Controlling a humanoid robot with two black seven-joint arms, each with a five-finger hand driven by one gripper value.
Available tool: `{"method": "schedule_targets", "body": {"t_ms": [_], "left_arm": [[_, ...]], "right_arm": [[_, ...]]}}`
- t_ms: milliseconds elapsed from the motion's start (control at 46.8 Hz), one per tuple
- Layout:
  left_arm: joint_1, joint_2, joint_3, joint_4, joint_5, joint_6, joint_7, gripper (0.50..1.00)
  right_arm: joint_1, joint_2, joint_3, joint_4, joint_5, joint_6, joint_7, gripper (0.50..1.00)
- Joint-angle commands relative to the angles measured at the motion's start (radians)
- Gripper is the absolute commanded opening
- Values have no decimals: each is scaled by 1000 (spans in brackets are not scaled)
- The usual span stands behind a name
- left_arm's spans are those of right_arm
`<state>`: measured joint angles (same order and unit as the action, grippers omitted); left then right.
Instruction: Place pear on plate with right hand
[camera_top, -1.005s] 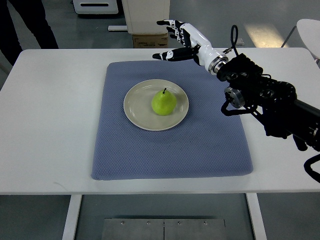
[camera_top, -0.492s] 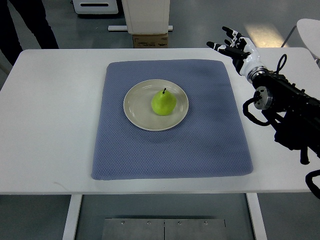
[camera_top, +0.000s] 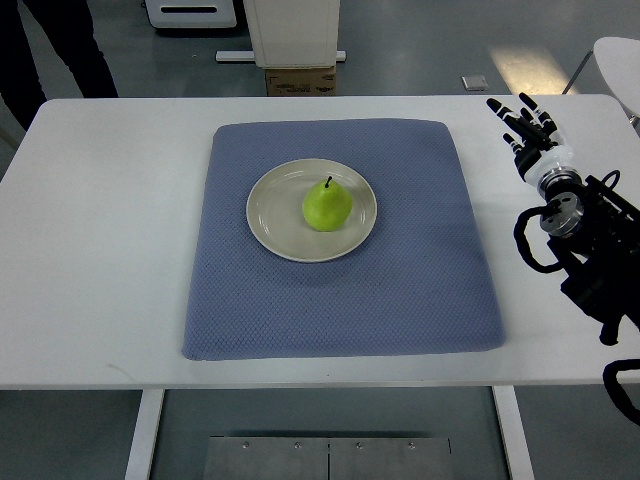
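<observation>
A green pear (camera_top: 328, 205) with a dark stem stands upright on the beige plate (camera_top: 275, 225), slightly right of the plate's middle. The plate rests on a blue-grey mat (camera_top: 400, 290) on the white table. My right hand (camera_top: 524, 122) is over the table's far right, well clear of the mat. Its fingers are spread and point away from me, holding nothing. The black right arm (camera_top: 590, 250) runs back to the picture's right edge. No left arm shows.
A person's dark trouser legs (camera_top: 55, 45) stand beyond the table's far left corner. White equipment (camera_top: 292, 30) and a cardboard box (camera_top: 300, 80) sit on the floor behind the table. A round white tabletop (camera_top: 620, 60) shows at the upper right.
My right hand has pulled back from above the mat's far edge to the right, over the table's right side. The pear and plate have not moved.
</observation>
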<state>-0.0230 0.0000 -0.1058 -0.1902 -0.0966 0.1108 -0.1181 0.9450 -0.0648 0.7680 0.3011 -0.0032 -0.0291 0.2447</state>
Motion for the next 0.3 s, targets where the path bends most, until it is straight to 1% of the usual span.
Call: {"method": "schedule_targets", "body": {"t_ms": [0,278], "left_arm": [[0,0,0,0,0,0,0,1000],[0,0,0,0,0,1,0,1000]], "right_arm": [[-6,2,4,-2,0,-2,5,1000],[-23,2,-13,-2,0,-31,11,1000]]}}
